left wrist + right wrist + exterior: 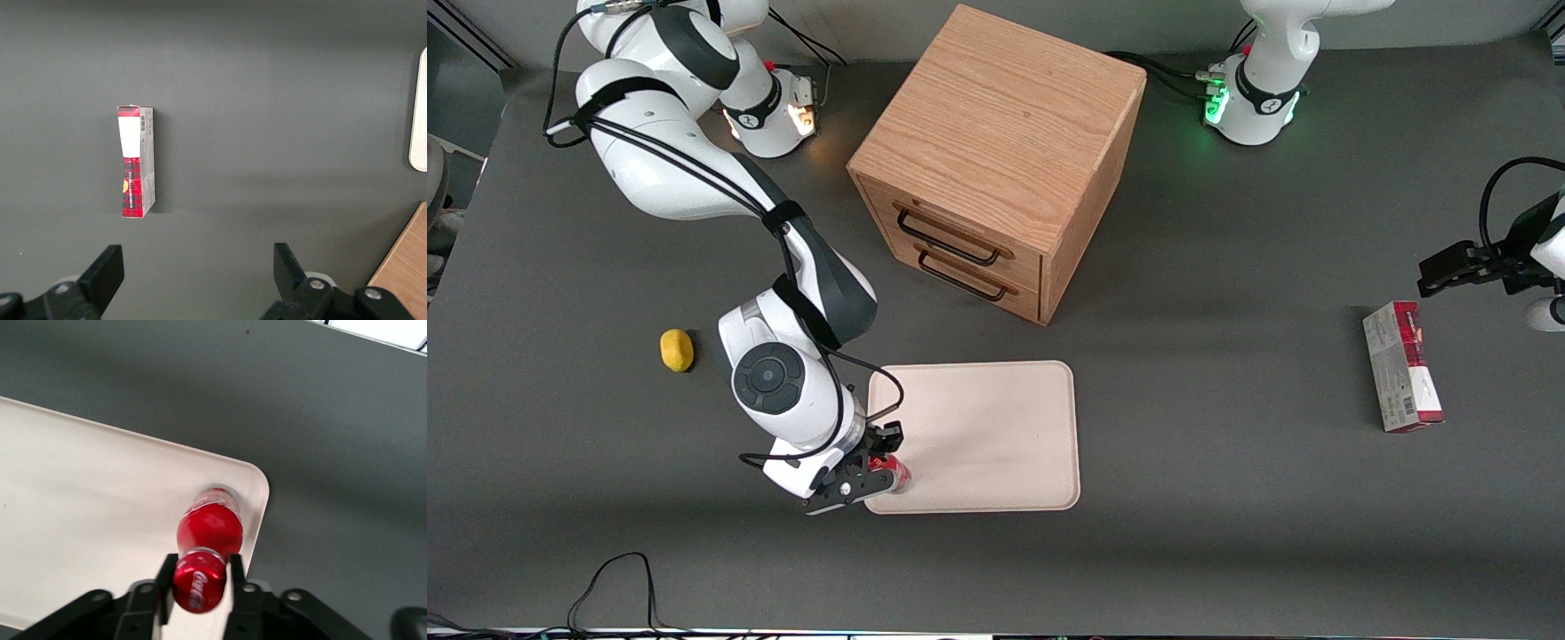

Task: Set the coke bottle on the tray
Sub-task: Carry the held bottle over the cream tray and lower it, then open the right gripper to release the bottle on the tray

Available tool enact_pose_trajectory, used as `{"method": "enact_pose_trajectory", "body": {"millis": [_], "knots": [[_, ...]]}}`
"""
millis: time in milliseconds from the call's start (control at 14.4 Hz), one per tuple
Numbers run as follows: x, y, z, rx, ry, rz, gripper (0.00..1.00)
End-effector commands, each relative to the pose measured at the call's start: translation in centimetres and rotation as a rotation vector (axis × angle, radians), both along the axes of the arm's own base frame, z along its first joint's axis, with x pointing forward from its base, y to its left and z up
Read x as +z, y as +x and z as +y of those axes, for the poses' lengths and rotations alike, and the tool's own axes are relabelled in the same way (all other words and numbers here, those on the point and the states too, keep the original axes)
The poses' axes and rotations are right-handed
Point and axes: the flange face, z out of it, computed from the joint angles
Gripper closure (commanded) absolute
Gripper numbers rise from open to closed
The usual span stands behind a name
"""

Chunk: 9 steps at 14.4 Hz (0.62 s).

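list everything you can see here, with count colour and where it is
small red coke bottle: 1, red with red cap, upright on a tray corner nearest the front camera, being let go by the gripper
flat cream rectangular tray: 1, pale cream, on the table in front of the cabinet
wooden two-drawer cabinet: 1, light oak, black handles, farther from the camera than the tray
yellow lemon-like lump: 1, yellow, toward the working arm's end
red-and-grey rectangular carton: 1, lying flat toward the parked arm's end
gripper: 1, black, opening around the bottle cap above the tray corner
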Motion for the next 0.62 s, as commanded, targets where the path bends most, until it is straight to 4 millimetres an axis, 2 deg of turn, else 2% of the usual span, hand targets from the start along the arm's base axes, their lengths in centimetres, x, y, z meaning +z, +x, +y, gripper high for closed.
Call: {"method": "enact_pose_trajectory", "body": {"millis": [0, 139, 208, 278, 417, 556], "knots": [[0.4, -0.2, 0.4, -0.051, 0.000, -0.019, 0.00], [1.7, -0.1, 0.2, -0.082, 0.011, -0.033, 0.00], [4.1, -0.4, 0.2, -0.082, 0.022, -0.047, 0.00], [6.9, -1.2, -0.7, -0.102, 0.042, -0.019, 0.00], [11.9, -3.2, -4.1, -0.147, 0.060, 0.050, 0.00], [16.1, -5.6, -9.2, -0.221, 0.046, 0.082, 0.00]]}}
